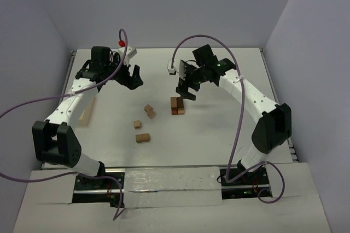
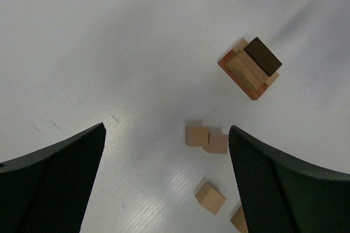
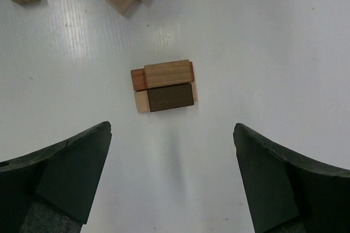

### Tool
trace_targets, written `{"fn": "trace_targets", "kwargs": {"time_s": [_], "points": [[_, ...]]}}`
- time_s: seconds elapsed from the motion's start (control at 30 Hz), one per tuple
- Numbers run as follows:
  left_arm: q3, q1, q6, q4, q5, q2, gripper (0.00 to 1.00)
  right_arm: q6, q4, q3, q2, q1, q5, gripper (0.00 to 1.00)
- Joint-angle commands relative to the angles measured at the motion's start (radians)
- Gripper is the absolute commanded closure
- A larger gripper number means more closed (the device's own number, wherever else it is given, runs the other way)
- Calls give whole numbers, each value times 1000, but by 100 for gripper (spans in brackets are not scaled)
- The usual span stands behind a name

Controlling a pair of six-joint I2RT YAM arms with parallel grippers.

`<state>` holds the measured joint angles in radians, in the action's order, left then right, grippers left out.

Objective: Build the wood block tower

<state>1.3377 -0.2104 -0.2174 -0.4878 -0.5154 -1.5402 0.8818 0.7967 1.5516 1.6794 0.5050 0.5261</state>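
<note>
The tower (image 1: 176, 105) stands mid-table, a low stack with a reddish-brown and a pale brick below and a tan and a dark brown brick (image 3: 170, 97) on top. My right gripper (image 1: 187, 92) hovers just behind it, open and empty; in the right wrist view the tower (image 3: 164, 86) lies beyond the gripper (image 3: 172, 129). My left gripper (image 1: 134, 78) hangs open and empty at the back left. In its view (image 2: 167, 134) the tower (image 2: 250, 68) lies far right. Loose tan wood blocks (image 1: 149, 111), (image 1: 137, 124), (image 1: 143, 138) lie left of the tower.
A long pale wooden piece (image 1: 86, 111) lies along the left side under the left arm. Two touching tan blocks (image 2: 197, 135) sit between the left fingers' lines of sight. Purple cables (image 1: 235, 134) loop from both arms. Walls close the table's back and sides.
</note>
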Motion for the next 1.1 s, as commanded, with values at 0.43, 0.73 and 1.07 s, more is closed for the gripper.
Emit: {"fn": "trace_targets", "kwargs": {"time_s": [0.43, 0.73, 1.07], "points": [[19, -77, -1145, -722, -367, 99, 2, -310, -60, -114, -167, -244, 119, 0], [-245, -297, -1788, -837, -50, 190, 6, -366, -42, -197, -144, -367, 253, 0], [-257, -398, -2011, -795, 61, 30, 13, -352, 2, -172, -101, -389, 295, 0]]}}
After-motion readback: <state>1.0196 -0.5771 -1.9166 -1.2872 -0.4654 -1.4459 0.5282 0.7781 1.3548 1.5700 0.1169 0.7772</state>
